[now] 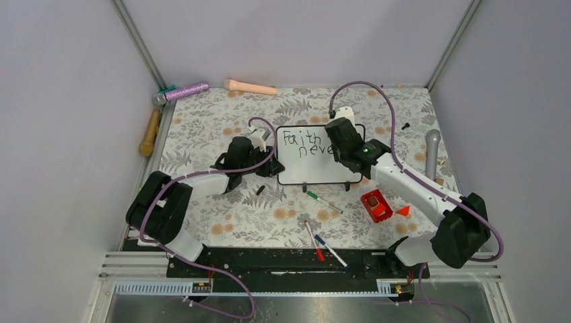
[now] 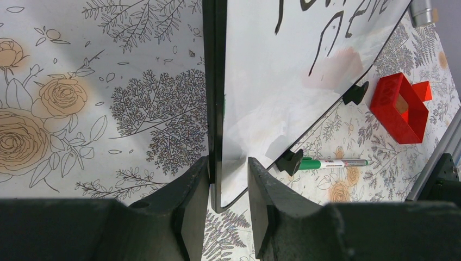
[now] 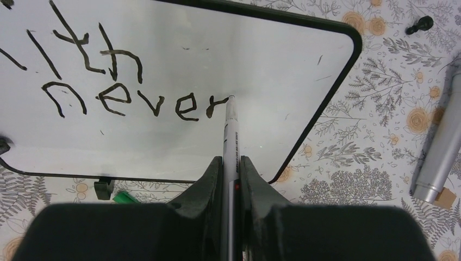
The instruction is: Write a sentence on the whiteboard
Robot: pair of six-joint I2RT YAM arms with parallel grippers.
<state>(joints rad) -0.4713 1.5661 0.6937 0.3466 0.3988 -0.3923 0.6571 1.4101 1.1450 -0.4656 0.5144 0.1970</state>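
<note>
The whiteboard (image 1: 316, 168) stands tilted on its black feet mid-table, also seen in the left wrist view (image 2: 261, 98) and the right wrist view (image 3: 217, 49). The sentence (image 1: 306, 142) reads "Faith never" in two black lines; "never" (image 3: 136, 100) is sharp in the right wrist view. My left gripper (image 1: 273, 165) (image 2: 228, 163) is shut on the board's lower left corner, one finger behind the frame and one on the face. My right gripper (image 1: 338, 145) (image 3: 231, 160) is shut on a grey marker (image 3: 231, 130), whose tip touches the board at the final "r".
A green marker (image 1: 324, 202) (image 2: 331, 163) lies in front of the board, with red (image 1: 314, 241) and blue (image 1: 330, 250) markers nearer the bases. A red box (image 1: 376, 205) (image 2: 399, 106) sits at front right. A silver cylinder (image 1: 432, 151) (image 3: 443, 157) lies right, and a mallet (image 1: 149, 131) left.
</note>
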